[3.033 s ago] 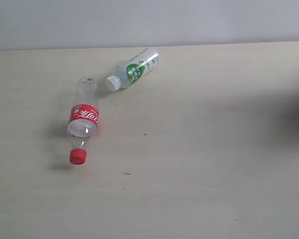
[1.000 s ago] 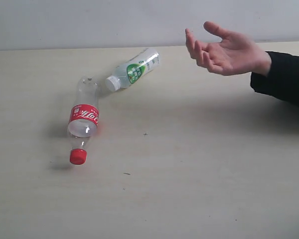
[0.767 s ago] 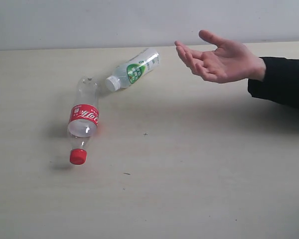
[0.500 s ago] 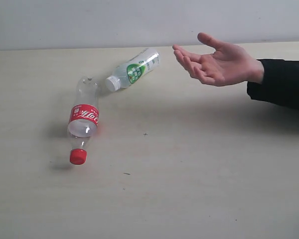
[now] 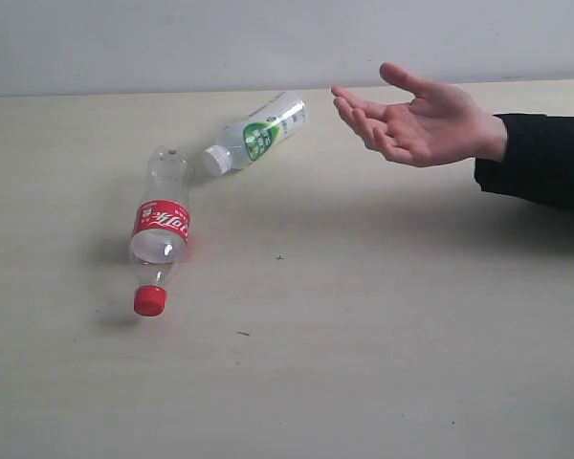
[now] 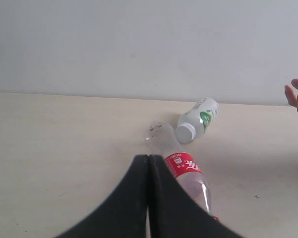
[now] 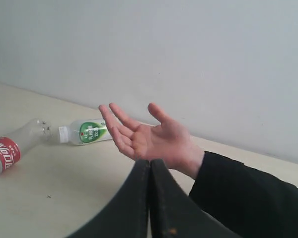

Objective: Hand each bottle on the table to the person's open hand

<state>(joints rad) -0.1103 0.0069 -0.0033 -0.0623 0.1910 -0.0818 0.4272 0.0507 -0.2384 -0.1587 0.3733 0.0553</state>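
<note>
Two bottles lie on their sides on the pale table (image 5: 383,325). The clear one with a red label and red cap (image 5: 159,232) is at the left; it shows in the left wrist view (image 6: 188,173) just beyond my shut left gripper (image 6: 148,159). The white-capped bottle with a green-marked label (image 5: 256,133) lies behind it, close to its base. A person's open hand (image 5: 416,113) hovers palm-up above the table at the right. My right gripper (image 7: 150,163) is shut and empty, with the hand (image 7: 149,136) just beyond it. Neither gripper shows in the exterior view.
A black sleeve (image 5: 540,163) runs off the right edge behind the hand. A plain pale wall (image 5: 268,43) backs the table's far edge. A few tiny dark specks (image 5: 279,257) dot the tabletop.
The hand came in from the right, moved left and a little lower, then held still over the last half second. Both bottles have stayed put.
</note>
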